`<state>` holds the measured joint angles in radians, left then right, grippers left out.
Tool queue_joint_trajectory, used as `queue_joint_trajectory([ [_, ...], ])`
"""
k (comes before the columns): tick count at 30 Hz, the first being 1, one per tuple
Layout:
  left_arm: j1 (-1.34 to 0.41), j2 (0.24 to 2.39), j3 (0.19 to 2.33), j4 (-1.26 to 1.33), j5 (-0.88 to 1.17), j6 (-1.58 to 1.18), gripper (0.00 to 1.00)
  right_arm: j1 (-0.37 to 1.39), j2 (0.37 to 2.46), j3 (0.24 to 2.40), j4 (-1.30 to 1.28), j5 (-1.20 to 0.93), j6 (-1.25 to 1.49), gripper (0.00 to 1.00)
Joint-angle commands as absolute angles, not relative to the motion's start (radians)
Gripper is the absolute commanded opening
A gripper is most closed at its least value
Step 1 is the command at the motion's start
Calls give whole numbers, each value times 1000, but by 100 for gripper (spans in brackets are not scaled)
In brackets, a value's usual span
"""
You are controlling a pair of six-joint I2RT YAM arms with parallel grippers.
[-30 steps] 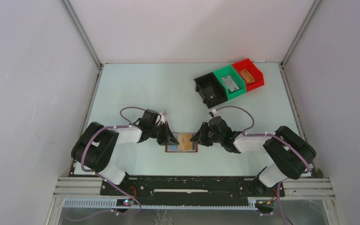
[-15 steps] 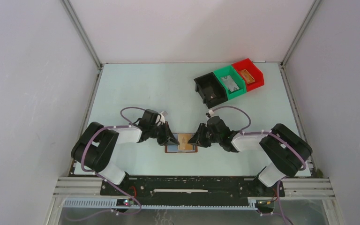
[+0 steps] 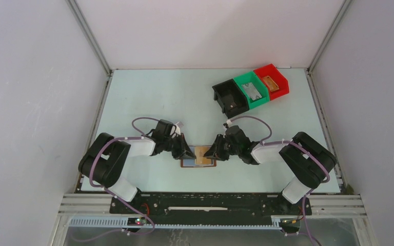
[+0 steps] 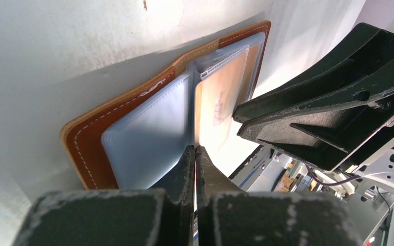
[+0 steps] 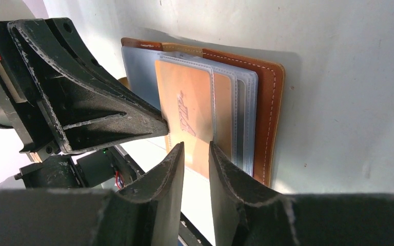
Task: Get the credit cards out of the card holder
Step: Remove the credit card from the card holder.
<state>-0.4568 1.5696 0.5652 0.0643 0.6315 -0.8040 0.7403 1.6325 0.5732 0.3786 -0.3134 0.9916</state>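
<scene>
The brown card holder lies open on the table between my two grippers. A tan-orange credit card sits in its clear sleeves. In the left wrist view my left gripper is shut, its tips resting at the fold between the pale blue sleeve and the tan card. In the right wrist view my right gripper is narrowly open, its tips at the near edge of the tan card, with the holder's brown rim to the right. The left gripper's fingers show opposite.
Three bins stand at the back right: black, green holding a grey-white card, and red holding an orange card. White walls enclose the table on three sides.
My right gripper has moved slightly left, closer onto the card holder. The left gripper and the holder have stayed in place.
</scene>
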Motion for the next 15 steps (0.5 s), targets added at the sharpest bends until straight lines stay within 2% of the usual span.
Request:
queue_joint_trajectory([
  [1, -462, 1561, 570, 71, 630, -795, 0, 733, 1680, 587, 294, -249, 997, 33],
  [15, -439, 1537, 541, 99, 616, -811, 0, 738, 1748, 584, 298, -243, 1009, 30],
])
